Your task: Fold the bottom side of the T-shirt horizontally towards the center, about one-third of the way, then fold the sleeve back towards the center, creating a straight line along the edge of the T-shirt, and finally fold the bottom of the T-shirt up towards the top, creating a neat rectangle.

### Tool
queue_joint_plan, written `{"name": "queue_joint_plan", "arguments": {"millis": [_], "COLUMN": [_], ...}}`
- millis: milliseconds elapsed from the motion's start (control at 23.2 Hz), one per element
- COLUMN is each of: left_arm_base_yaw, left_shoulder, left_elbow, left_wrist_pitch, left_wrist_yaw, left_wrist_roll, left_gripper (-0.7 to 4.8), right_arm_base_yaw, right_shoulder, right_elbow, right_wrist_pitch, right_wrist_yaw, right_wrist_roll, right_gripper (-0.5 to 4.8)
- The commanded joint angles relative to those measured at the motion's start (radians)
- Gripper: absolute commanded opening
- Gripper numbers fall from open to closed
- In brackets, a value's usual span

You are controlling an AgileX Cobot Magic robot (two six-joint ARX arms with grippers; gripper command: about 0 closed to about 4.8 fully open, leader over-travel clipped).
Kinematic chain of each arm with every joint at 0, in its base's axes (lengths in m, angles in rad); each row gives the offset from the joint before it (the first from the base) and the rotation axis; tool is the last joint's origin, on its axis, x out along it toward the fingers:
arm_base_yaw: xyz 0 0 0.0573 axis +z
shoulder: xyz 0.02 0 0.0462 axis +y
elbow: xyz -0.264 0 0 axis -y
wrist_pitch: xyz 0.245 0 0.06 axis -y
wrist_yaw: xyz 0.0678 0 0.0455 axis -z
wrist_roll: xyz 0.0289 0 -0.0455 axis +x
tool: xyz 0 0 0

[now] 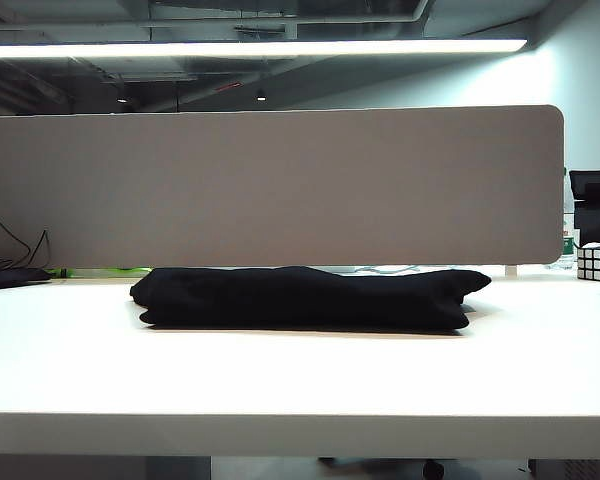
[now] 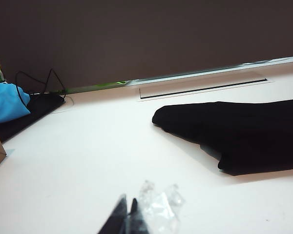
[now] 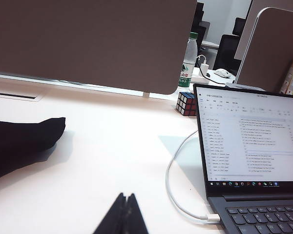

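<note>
the t-shirt (image 1: 305, 297) lies in a low, already doubled-over bundle on the white desk (image 1: 280, 380), just in front of the grey partition (image 1: 270, 185), with the rubik's cube (image 1: 598, 262) well off to its right. both arms sit back from it. the left gripper (image 2: 127, 217) has its jaws closed on a piece of clear, crinkled plastic, near the shirt's left end; the right gripper (image 3: 124, 214) is closed and empty, between the shirt's right end and the laptop (image 3: 251, 161). the cloth looks soft, light and limp, so it will sag and drag rather than hold a crease. a pinch at the outer corners of a layer seems best. which edge is the hem is hard to tell from this low angle, as the black folds merge.
</note>
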Motion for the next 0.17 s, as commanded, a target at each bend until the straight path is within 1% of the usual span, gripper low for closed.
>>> {"name": "queue_joint_plan", "arguments": {"millis": [43, 172], "left_arm_base_yaw": [0.002, 0.002], "left_shoulder": [0.0, 0.0], "left_elbow": [0.006, 0.006], "left_wrist_pitch": [0.008, 0.008], "left_wrist_yaw": [0.0, 0.0], "left_wrist_roll": [0.003, 0.003], "left_gripper": [-0.05, -0.05], "right_arm_base_yaw": [0.0, 0.0], "right_shoulder": [-0.002, -0.002], "right_elbow": [0.003, 0.003], "right_wrist_pitch": [0.009, 0.009], "right_wrist_yaw": [0.002, 0.002], "right_wrist_roll": [0.0, 0.0], "right_gripper": [0.0, 0.0]}}
